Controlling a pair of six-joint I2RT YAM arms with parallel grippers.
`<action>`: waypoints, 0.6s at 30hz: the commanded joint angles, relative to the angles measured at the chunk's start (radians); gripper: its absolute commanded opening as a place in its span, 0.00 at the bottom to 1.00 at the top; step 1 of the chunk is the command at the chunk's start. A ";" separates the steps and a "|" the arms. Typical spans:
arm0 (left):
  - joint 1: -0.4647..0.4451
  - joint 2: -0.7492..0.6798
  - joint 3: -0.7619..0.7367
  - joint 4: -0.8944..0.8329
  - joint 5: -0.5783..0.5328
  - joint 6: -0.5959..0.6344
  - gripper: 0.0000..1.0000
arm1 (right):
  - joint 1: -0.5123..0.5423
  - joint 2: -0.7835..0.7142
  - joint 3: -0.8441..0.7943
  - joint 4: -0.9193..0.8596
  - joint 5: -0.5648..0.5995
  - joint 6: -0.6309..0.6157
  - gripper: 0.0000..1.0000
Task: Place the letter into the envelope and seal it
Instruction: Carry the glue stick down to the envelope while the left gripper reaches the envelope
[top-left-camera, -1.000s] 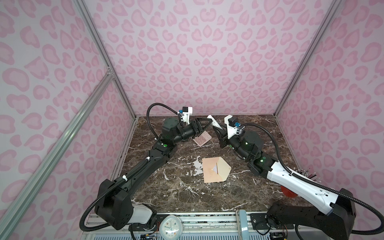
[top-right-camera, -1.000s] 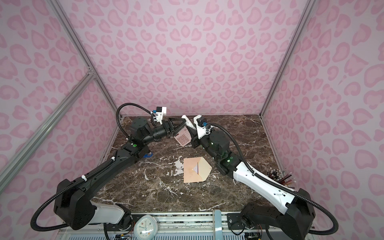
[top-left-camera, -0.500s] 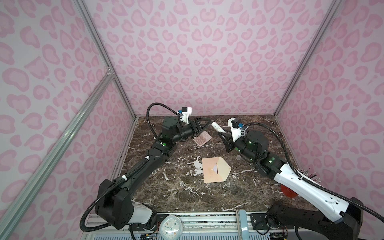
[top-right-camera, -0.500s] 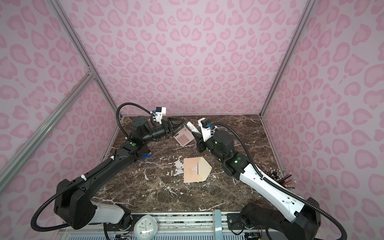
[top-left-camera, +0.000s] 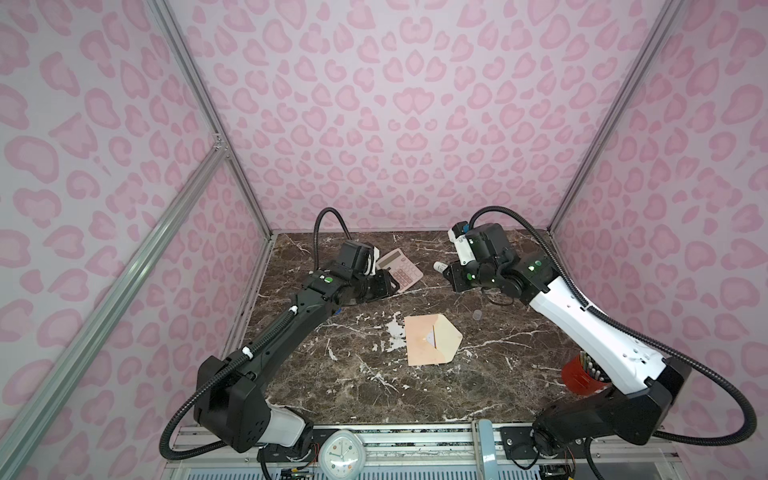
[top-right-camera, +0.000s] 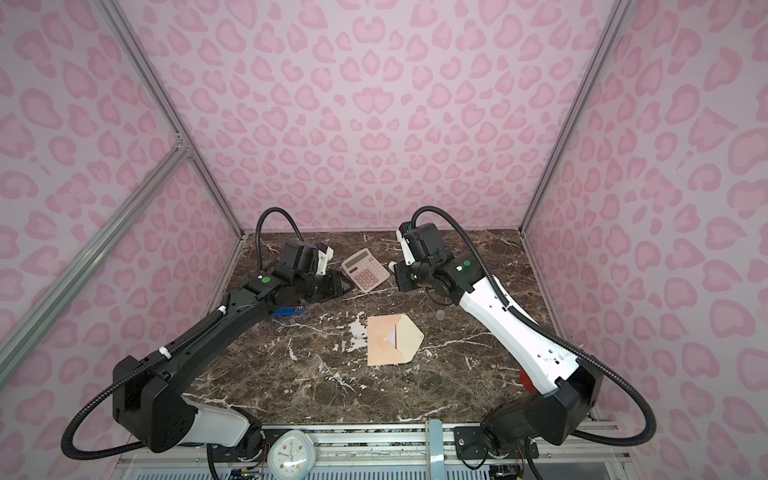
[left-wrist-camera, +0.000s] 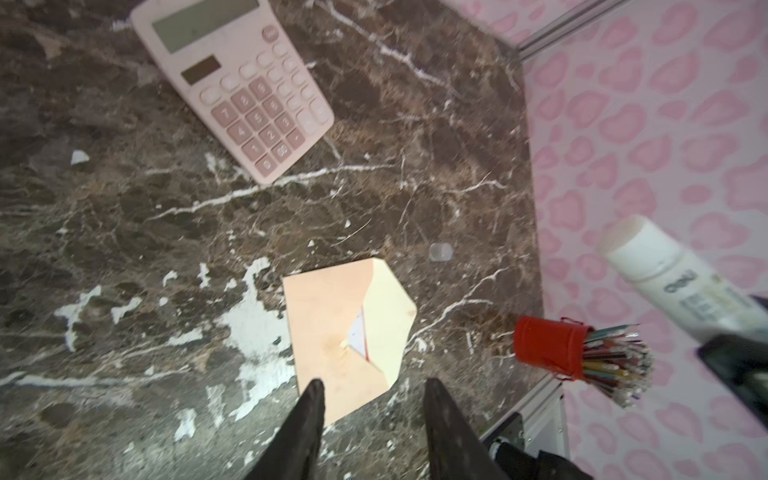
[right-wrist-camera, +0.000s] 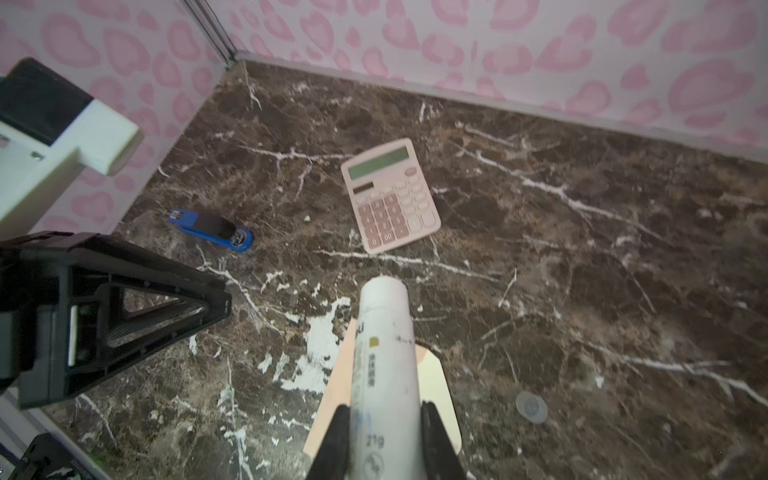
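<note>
where the things lie: a desk (top-left-camera: 353, 374) with a dark brown marble look, glossy, veined in white, with chalky white patches just beside the envelope.
room: walls (top-left-camera: 395, 124) of pale pink printed with darker pink hearts and spots; bare aluminium frame (top-left-camera: 199, 99) bars run up the corners.
envelope (top-left-camera: 422, 347): flat near the middle of the desk, a matte peach-beige paper rectangle.
flap (top-left-camera: 448, 340): paler cream, pointed, lying open and flat toward the right arm's side.
letter (left-wrist-camera: 357, 334): inside the envelope; only a small white triangle with a red edge shows at the notch of the mouth.
left gripper (left-wrist-camera: 374, 381): black tapered fingers standing apart with nothing between them; in both top views it is beside the calculator, well apart from the envelope.
right gripper (right-wrist-camera: 386, 411): clamped around a glue stick (right-wrist-camera: 384, 332), a smooth white cylinder with a printed label and a flat end.
cap (right-wrist-camera: 531, 407): small, round, clear, lying on the desk near the flap, not touching it.
calculator (top-left-camera: 400, 270): hard pink plastic, rounded corners, grey-green display, darker pink keys, flat toward the back.
stapler (right-wrist-camera: 212, 228): blue and black, near the left wall.
pencil pot (left-wrist-camera: 548, 347): red cylinder packed with coloured pencils, at the desk's right edge.
</note>
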 joint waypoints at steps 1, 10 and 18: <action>-0.013 0.019 -0.034 -0.020 0.023 0.047 0.42 | -0.001 0.072 0.054 -0.266 -0.058 0.097 0.08; -0.034 0.055 -0.166 0.156 0.130 0.003 0.33 | 0.012 0.230 0.153 -0.428 -0.157 0.174 0.08; -0.043 0.139 -0.244 0.300 0.203 -0.027 0.12 | 0.066 0.338 0.189 -0.490 -0.190 0.182 0.09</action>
